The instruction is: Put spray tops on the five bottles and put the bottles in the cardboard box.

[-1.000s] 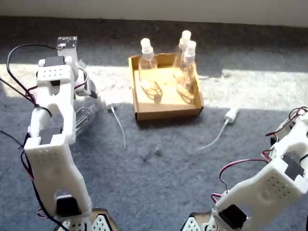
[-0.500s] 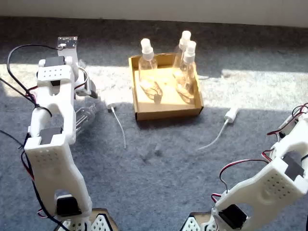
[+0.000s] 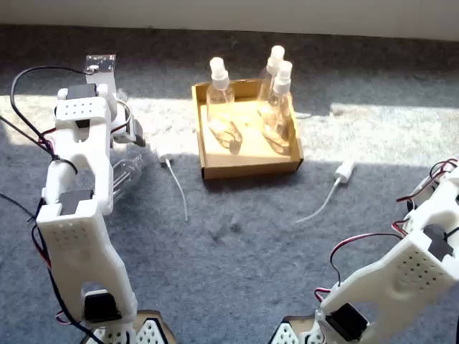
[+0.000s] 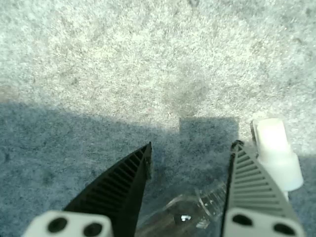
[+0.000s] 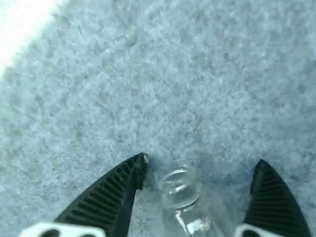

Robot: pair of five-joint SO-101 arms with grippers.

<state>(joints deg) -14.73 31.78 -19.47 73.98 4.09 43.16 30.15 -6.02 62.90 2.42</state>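
So far: three capped bottles (image 3: 219, 89) stand in the box (image 3: 247, 168), one at its far left corner and two at its far right. By my reading, three of the five are finished.
Still to do: two bottles need tops and then a place in the box.
Loose tops: one top (image 3: 166, 155) lies on the carpet (image 3: 237, 244) just left of the box. A second top (image 3: 345, 170) lies to the right of the box. Each trails its tube toward the arms.
Left side: a clear, uncapped left bottle (image 3: 128, 173) lies on the carpet under the left arm (image 3: 79, 172), near the first top.
Left end: the left gripper (image 4: 192, 145) is partly open and clamps nothing. The bottle's threaded neck (image 4: 210, 200) lies between the jaws, and the top (image 4: 275, 153) sits just outside one finger.
Right end: the right gripper (image 5: 201, 160) is spread wide. The open mouth of the right bottle (image 5: 177, 190) sits between the jaws, apparently untouched. I cannot tell whether that bottle stands or lies.
Change: the right arm (image 3: 401, 272) sits slightly lower in the high view than a second ago. The left arm, box, bottles and tops are as they were.
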